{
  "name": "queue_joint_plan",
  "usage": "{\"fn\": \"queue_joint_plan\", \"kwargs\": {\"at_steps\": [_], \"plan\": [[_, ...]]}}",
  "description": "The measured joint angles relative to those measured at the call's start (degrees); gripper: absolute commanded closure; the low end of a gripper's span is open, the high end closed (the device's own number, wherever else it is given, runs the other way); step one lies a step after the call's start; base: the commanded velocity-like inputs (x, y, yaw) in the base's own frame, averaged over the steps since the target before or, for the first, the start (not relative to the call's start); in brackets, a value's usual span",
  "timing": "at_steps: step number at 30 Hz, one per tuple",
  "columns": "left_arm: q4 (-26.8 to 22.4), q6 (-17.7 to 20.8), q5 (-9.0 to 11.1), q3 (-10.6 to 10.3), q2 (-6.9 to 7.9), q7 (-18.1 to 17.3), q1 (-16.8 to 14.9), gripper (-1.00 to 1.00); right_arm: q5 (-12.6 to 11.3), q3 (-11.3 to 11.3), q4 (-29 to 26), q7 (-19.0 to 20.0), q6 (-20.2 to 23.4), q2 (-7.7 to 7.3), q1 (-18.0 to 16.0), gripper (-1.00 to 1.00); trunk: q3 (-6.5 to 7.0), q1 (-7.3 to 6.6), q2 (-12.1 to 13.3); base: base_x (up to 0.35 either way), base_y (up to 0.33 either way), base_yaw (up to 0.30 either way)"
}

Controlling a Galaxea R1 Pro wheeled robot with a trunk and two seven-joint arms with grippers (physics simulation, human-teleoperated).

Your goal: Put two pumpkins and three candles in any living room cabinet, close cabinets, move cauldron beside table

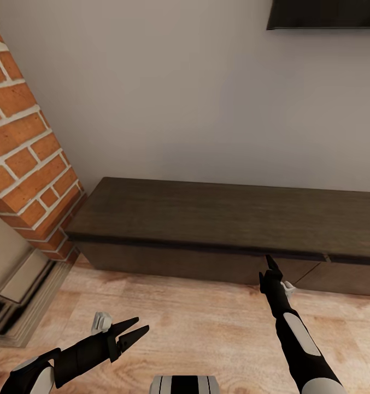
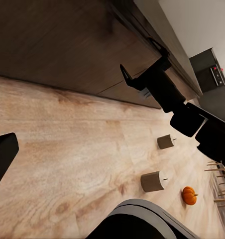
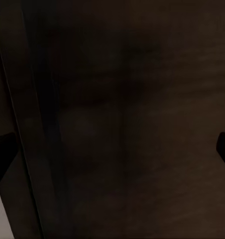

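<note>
Standing beside the robot, I look first at the head view: the right gripper [image 1: 269,269] reaches up to the front edge of the cabinet [image 1: 234,216], just under its top, and I cannot tell if its fingers are spread or pressed together. The left gripper [image 1: 131,331] hangs low over the plank floor [image 1: 206,323], fingers spread, holding nothing. A brick fireplace [image 1: 26,164] stands at the cabinet's left end.

In the left wrist view, two candles [image 2: 165,141] stand upright on the floor, and one pumpkin [image 2: 189,195] sits near them, all well apart from the cabinet front.

The right wrist view is dark wood, very close.

I think the drawer front has no handle, so the fingertips may slip off the edge and the drawer may stay closed.
</note>
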Motion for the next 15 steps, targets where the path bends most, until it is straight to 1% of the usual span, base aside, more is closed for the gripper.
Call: {"fn": "queue_joint_plan", "kwargs": {"at_steps": [7, 11, 15], "plan": [[0.00, 0.00, 0.00, 0.00, -0.01, -0.05, 0.00, -1.00, 0.02, 0.01, 0.00, 0.00, 0.00, 0.00, 0.00, -1.00, 0.00, 0.00, 0.00, 0.009, 0.000, 0.000], [0.00, 0.00, 0.00, 0.00, 0.00, -0.05, 0.00, -1.00, 0.03, 0.01, 0.00, 0.00, 0.00, 0.00, 0.00, -1.00, 0.00, -0.01, 0.00, 0.115, 0.000, 0.000], [0.00, -0.04, 0.03, 0.00, -0.01, -0.04, -0.01, -1.00, 0.02, 0.01, 0.00, 0.00, 0.00, 0.00, 0.00, -1.00, 0.00, 0.00, 0.00, 0.035, 0.000, 0.000]]}}
